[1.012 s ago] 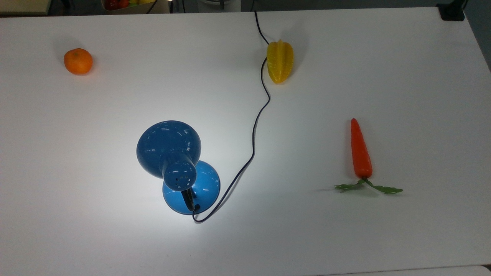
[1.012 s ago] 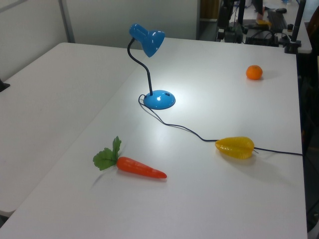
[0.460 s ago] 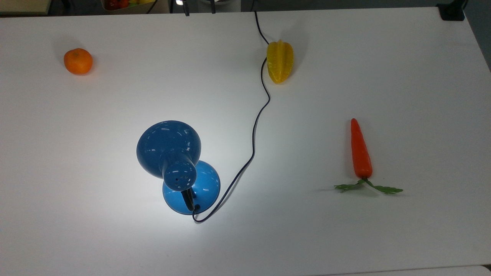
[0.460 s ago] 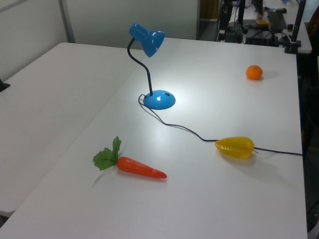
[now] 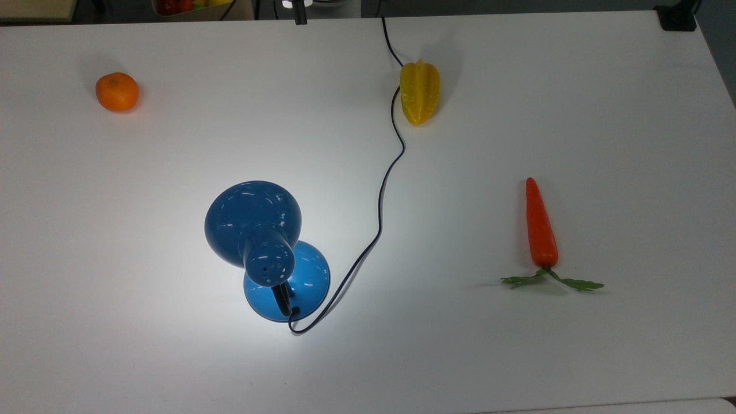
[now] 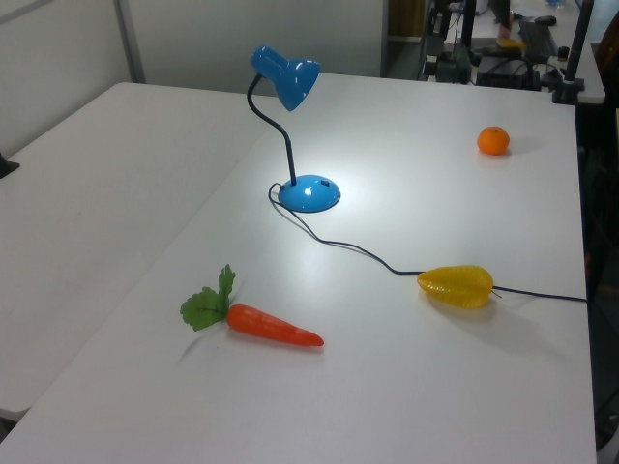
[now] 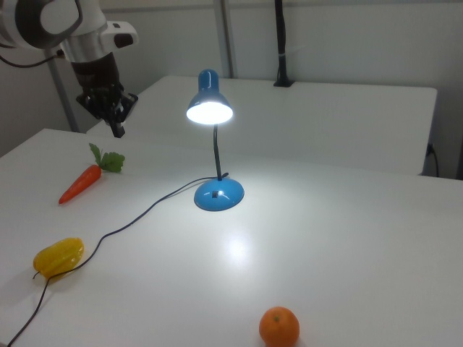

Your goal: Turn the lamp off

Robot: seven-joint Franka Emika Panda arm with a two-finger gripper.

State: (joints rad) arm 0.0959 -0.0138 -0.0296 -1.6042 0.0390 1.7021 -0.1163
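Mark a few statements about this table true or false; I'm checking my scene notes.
1. The lamp is lit. True.
2. The hand touches the lamp. False: it hangs apart, above the table, on the right view's left.
3. The cord passes beside the yellow fruit. True.
4. The carrot lies on the lamp's base. False: it lies apart on the table.
5. The orange sits under the shade. False: it sits far off.

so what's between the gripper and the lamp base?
Right view: bare table between the gripper and the lamp base; the carrot lies lower, off that line.
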